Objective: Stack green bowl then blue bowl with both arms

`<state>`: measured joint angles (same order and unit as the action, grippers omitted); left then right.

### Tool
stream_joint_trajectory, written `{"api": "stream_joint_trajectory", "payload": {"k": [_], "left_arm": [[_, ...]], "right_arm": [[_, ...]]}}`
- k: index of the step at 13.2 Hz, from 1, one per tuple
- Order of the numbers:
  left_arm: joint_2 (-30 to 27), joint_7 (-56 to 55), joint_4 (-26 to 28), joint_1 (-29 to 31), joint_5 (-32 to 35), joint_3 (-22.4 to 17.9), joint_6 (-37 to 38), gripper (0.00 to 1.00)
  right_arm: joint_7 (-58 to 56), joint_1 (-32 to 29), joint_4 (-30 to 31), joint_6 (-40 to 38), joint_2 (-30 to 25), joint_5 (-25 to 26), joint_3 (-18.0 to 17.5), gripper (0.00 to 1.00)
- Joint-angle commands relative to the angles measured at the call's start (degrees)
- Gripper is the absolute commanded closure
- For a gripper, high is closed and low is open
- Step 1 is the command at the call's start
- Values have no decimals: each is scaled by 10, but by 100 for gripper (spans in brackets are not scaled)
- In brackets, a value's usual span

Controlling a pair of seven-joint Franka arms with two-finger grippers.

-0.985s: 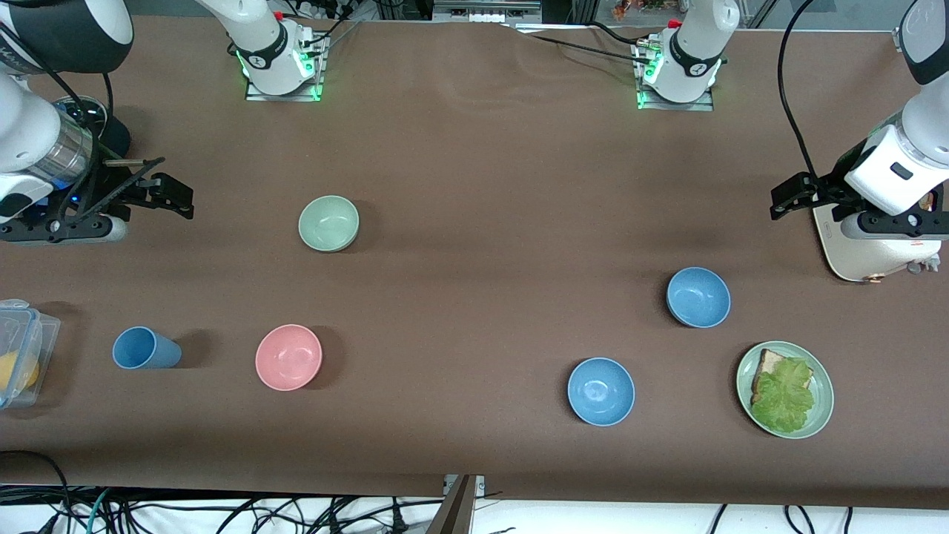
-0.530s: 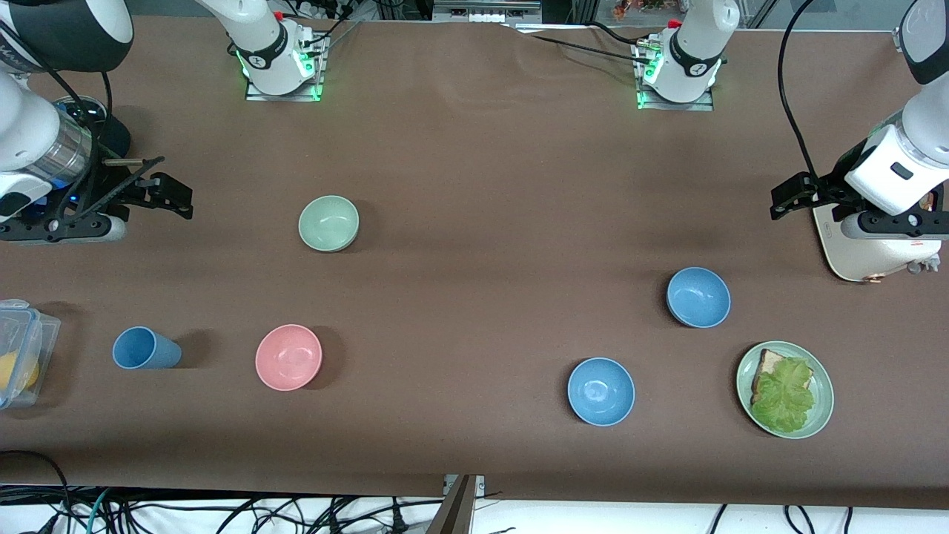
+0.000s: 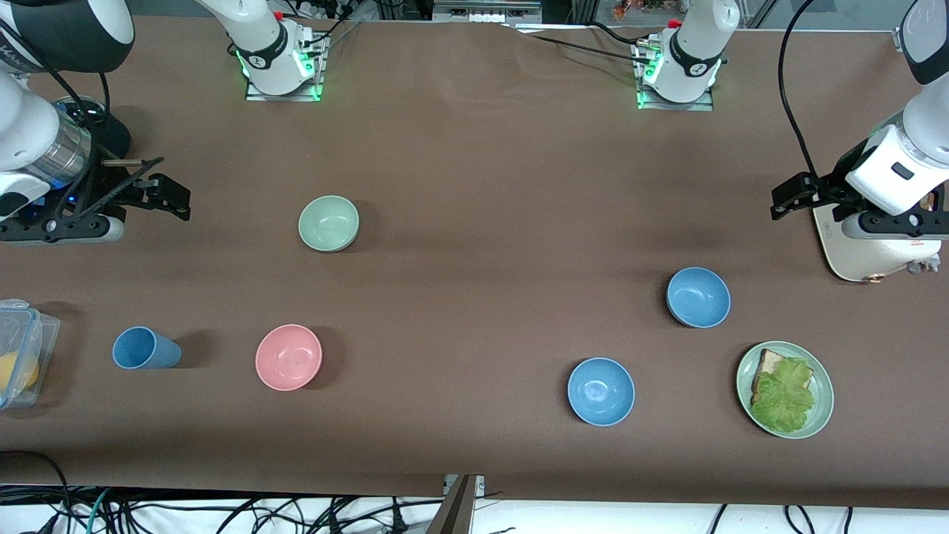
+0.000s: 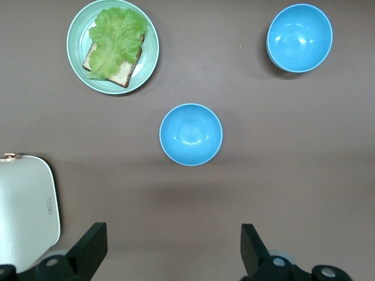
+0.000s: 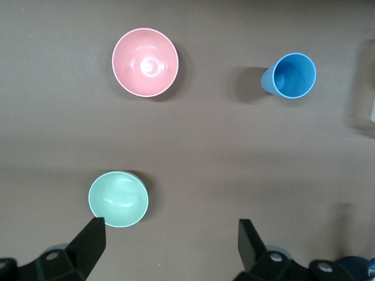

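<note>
The green bowl (image 3: 328,223) sits upright on the brown table, toward the right arm's end; it also shows in the right wrist view (image 5: 118,199). The blue bowl (image 3: 698,297) sits toward the left arm's end and shows in the left wrist view (image 4: 191,134). My right gripper (image 3: 172,196) hangs open and empty above the table, beside the green bowl and apart from it (image 5: 170,227). My left gripper (image 3: 787,196) hangs open and empty above the table, by a white appliance and apart from the blue bowl (image 4: 173,233).
A brighter glossy blue bowl (image 3: 601,391) and a green plate (image 3: 821,415) with bread and lettuce lie nearer the front camera. A pink bowl (image 3: 288,357), a blue cup (image 3: 145,348) and a clear container (image 3: 22,348) lie toward the right arm's end. A white appliance (image 3: 864,248) stands under the left wrist.
My right gripper has drifted very slightly toward the right arm's end of the table. The bowls and the left arm have not moved.
</note>
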<state>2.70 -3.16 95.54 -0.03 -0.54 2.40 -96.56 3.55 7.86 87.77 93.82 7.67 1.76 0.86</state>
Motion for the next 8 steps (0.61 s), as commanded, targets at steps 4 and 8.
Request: {"api": "stream_joint_trajectory", "payload": {"k": [4, 8], "left_arm": [[7, -7, -16, 1, 15, 2, 7, 0], [7, -8, -21, 3, 14, 2, 12, 0]], "right_arm": [[0, -3, -1, 2, -4, 9, -2, 0], [0, -3, -1, 2, -4, 9, -2, 0]]}}
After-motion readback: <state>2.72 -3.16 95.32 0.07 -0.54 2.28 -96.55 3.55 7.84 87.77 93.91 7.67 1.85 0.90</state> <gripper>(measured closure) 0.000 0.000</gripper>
